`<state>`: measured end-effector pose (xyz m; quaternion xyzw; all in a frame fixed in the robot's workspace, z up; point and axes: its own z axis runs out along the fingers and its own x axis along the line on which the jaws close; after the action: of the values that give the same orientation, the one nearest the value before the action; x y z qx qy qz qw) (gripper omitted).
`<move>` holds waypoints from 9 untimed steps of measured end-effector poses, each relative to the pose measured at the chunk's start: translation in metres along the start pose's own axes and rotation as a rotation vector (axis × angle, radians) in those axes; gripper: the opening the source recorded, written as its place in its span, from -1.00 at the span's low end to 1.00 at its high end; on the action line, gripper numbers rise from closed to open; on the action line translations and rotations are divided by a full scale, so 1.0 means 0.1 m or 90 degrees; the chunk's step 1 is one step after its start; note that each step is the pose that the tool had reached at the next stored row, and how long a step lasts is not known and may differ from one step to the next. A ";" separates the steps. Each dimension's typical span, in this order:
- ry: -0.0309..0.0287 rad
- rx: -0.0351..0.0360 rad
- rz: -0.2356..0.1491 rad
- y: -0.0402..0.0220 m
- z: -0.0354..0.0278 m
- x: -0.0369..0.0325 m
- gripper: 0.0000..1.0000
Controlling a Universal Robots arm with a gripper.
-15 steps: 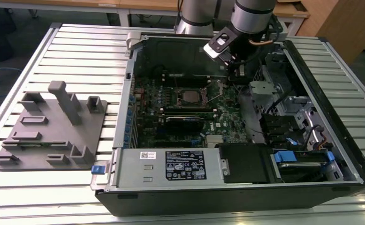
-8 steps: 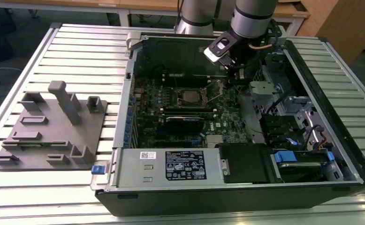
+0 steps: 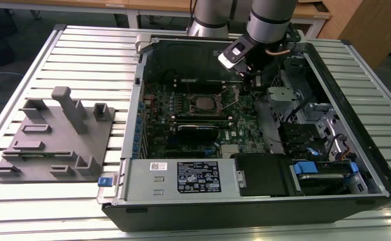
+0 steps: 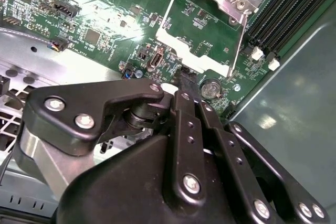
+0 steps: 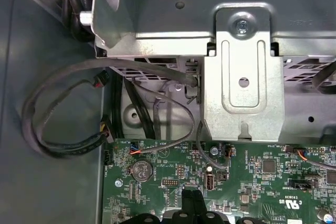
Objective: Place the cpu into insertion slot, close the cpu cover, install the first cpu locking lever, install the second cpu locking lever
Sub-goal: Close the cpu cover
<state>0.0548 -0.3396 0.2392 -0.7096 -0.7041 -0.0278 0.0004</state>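
Just beside the open cpu cover [image 4: 181,40], note gripper [image 5: 191,201], fingers [image 5: 185,206] clenched empty. Judge cover closing in hand, with cpu [image 3: 203,104] seated. Calls for firm frame contact.

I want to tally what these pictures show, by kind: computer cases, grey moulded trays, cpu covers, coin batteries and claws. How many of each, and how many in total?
computer case: 1
grey moulded tray: 1
cpu cover: 1
coin battery: 1
claw: 1
Total: 5
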 end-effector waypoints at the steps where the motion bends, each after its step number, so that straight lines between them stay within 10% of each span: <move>1: 0.0000 0.0000 0.000 0.000 0.001 0.000 -0.79; 9: 0.0001 0.0000 0.000 -0.002 0.003 0.000 -0.79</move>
<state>0.0546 -0.3396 0.2388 -0.7096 -0.7041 -0.0279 0.0005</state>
